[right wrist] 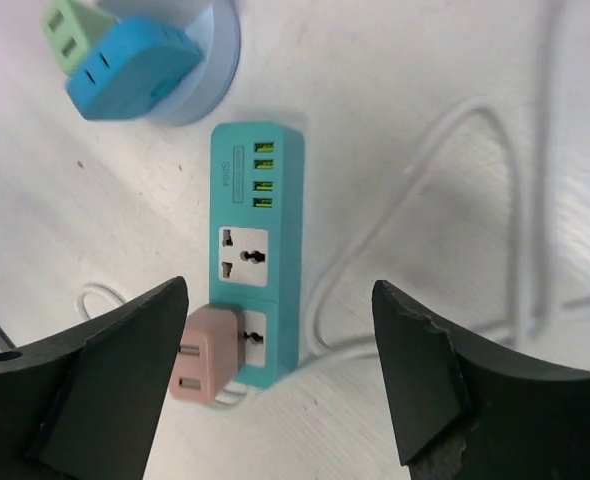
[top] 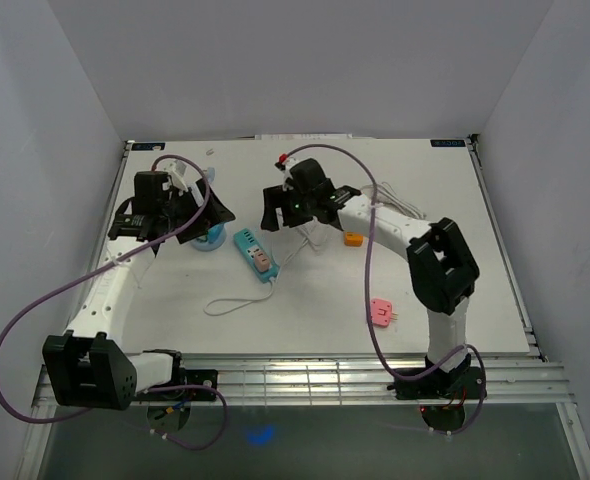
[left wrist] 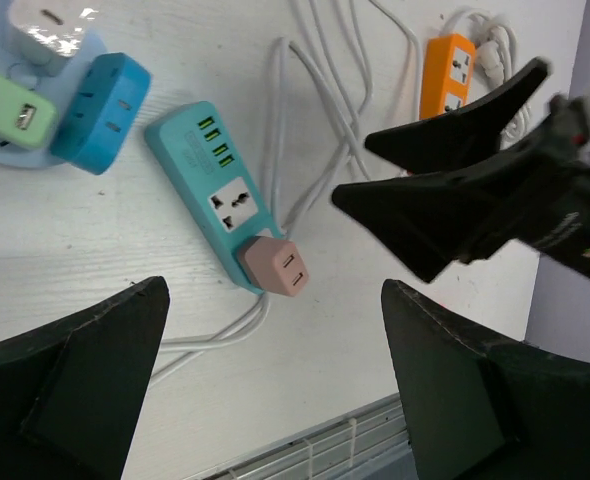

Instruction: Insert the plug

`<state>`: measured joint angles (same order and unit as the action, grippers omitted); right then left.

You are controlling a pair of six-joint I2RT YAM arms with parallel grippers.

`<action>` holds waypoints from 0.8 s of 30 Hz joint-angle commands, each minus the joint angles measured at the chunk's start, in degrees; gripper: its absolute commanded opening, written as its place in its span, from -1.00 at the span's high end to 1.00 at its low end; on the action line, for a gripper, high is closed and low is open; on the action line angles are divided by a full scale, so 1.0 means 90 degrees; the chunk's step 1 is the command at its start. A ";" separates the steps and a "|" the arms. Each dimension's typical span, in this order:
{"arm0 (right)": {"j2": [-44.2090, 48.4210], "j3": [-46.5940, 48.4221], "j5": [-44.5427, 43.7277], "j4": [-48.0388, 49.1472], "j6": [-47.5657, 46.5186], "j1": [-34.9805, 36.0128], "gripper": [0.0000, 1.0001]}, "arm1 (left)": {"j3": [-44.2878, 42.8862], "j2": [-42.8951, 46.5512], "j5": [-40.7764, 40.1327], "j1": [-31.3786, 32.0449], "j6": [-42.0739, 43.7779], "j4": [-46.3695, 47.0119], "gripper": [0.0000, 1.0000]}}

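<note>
1. Power strip: The teal power strip [top: 254, 251] lies flat near the middle of the white table [top: 455, 200]. In the top view it slants from upper left to lower right. Its white cord [top: 230, 303] loops off toward the near edge.
2. Plug: The pink plug [right wrist: 203, 353] sits on the last socket at the cord end of the power strip and overhangs one long edge. Two slots show on its exposed face. Whether it is pushed fully home cannot be told.
3. Right gripper: The right gripper [top: 280, 212] hangs over the table by the far end of the power strip, its jaws spread apart and grasping nothing.
   - In the right wrist view the plug lies in the gap between the two fingers. It is just beside the finger [right wrist: 95, 390] on the left of that view and well apart from the other.
   - The plug does not touch the nearer finger.
4. Left gripper: The left gripper [top: 200, 215] has its jaws released wide and is empty. In the left wrist view the plug lies in line with the gap between the fingers [left wrist: 75, 380], beyond their tips, and touches neither.
5. Other items:
   - A pale blue dish [right wrist: 220, 50] just beside the far end of the power strip holds a blue adapter [left wrist: 100, 112], a green adapter [left wrist: 10, 110] and a white adapter [left wrist: 45, 30].
   - An orange strip [left wrist: 445, 75] lies beyond the right gripper.
   - A pink piece [top: 381, 311] lies on the table near the right arm.
</note>
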<state>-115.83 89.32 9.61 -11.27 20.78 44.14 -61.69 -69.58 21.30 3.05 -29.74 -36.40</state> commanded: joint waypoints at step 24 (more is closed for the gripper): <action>0.0644 -0.0725 -0.2200 -0.1150 -0.0931 -0.2219 -0.76 | -0.1241 -0.3185 -0.0804 0.3831 -0.0602 0.1778 -0.95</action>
<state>-108.99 80.16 -8.03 -21.45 13.02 24.73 -71.00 -96.79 15.38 37.30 -32.49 -23.57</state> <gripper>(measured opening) 0.885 0.977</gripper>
